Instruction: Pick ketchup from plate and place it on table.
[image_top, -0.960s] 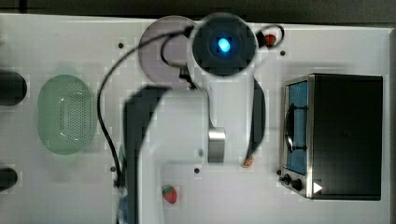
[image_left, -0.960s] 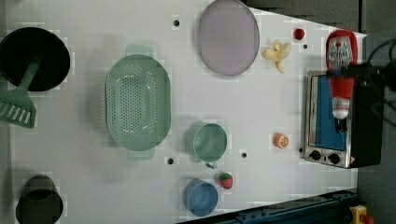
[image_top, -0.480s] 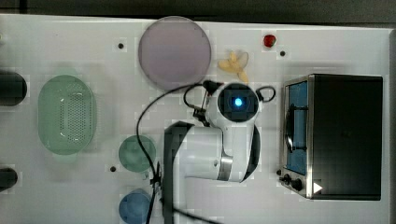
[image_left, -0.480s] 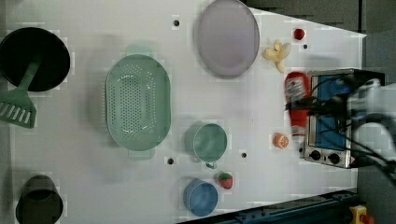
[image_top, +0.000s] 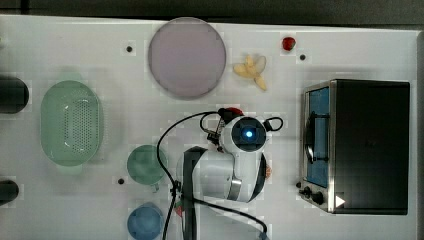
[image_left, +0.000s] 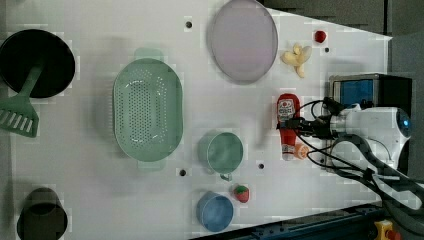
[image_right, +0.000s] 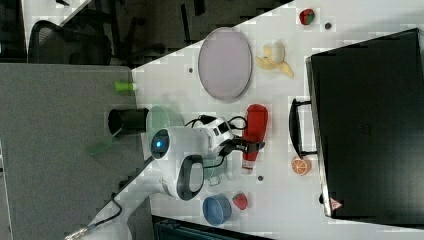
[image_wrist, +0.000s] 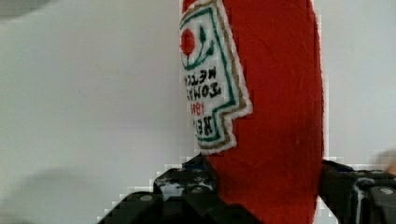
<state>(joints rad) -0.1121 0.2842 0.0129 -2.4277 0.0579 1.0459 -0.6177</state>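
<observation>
Going left to right across the left view, a black pan (image_left: 35, 62) with a green spatula (image_left: 20, 112) leaning in it sits at the far edge, above a dark cup (image_left: 42, 220) that looks empty. Next comes the green basket (image_left: 147, 110), nothing in it, then a green mug (image_left: 222, 152) and a blue bowl (image_left: 215, 212), both bare inside, with a strawberry (image_left: 241, 193) beside the bowl. The plate (image_left: 243, 40) near the back of the desk (image_left: 100, 190) holds nothing now. Further right, the ketchup (image_left: 287, 125) is well clear of the plate, over the open desk near the toaster oven (image_left: 370, 92), gripped around its lower body by the gripper (image_left: 300, 125); the wrist view shows the fingers (image_wrist: 187, 191) clamped on either side of the red bottle. An orange slice (image_left: 301, 151) lies just beside the bottle's cap end. The step in hand looks like the set-down: it would go best by lowering gently onto bare desk a little away from the orange slice and oven door, letting the bottle rest fully before the fingers part, so it does not roll or tip.
</observation>
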